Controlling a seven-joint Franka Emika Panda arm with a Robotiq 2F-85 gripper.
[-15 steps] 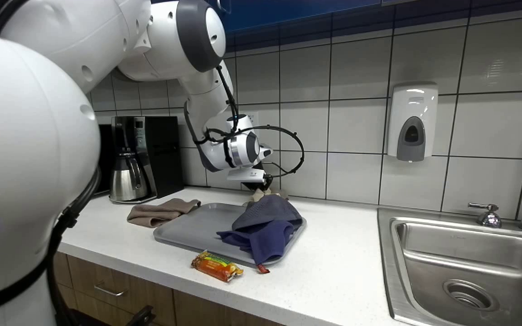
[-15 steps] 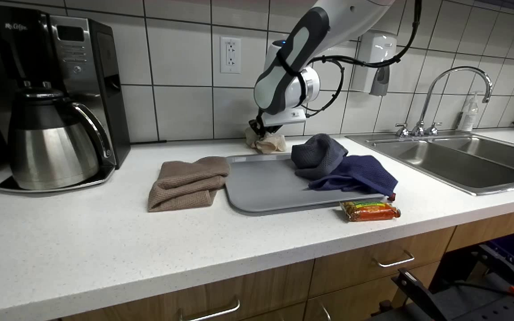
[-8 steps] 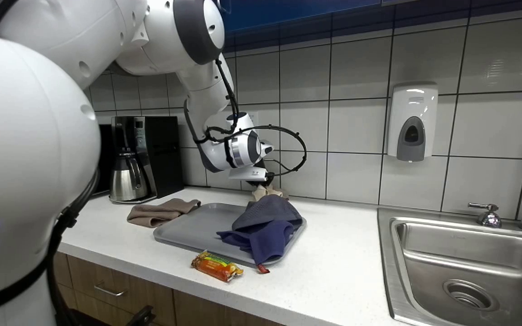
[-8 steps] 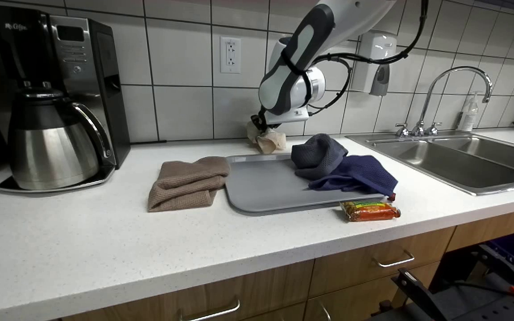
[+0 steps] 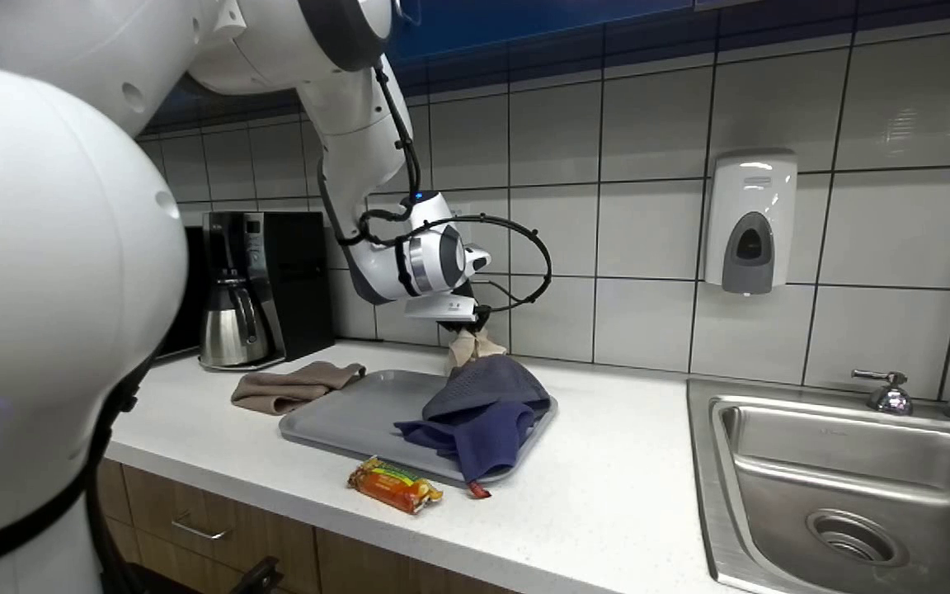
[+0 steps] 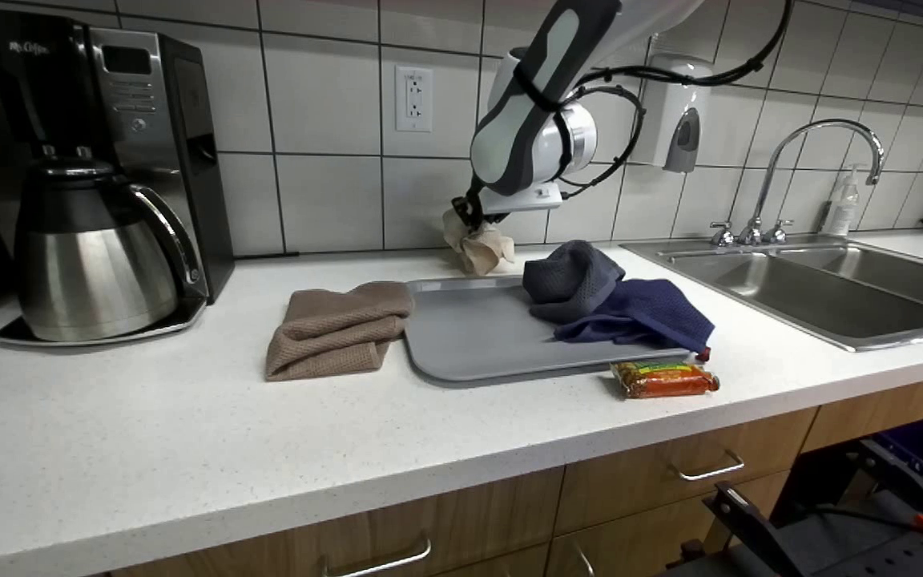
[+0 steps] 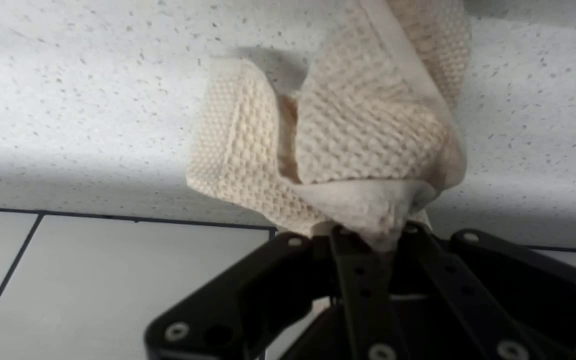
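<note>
as we look through the wrist view, the end effector [image 7: 380, 235] is grasping a beige cloth [image 7: 368, 135], its fingers [image 7: 345, 255] clenched on a gathered fold. the rest of the cloth hangs loosely over the speckled white surface [image 7: 93, 100]; we cannot tell whether its lowest edge touches down. in an exterior view we see it close to the tiled wall [image 6: 325, 104], behind the grey tray [image 6: 469, 328]. at one end of the tray sits a bunched dark grey cloth [image 6: 570, 276], touching a navy cloth [image 6: 642, 312] that reaches the tray's front rim, and a small red thing [image 6: 703, 353] peeks out there. at the opposite end we find a folded brown cloth [image 6: 337, 328] beside the tray. an orange-wrapped packet [image 6: 664, 380] lies just in front of the tray, a coffee maker [image 6: 205, 160] stands beyond the brown cloth, and a steel sink [image 5: 702, 495] is set into the surface.
</note>
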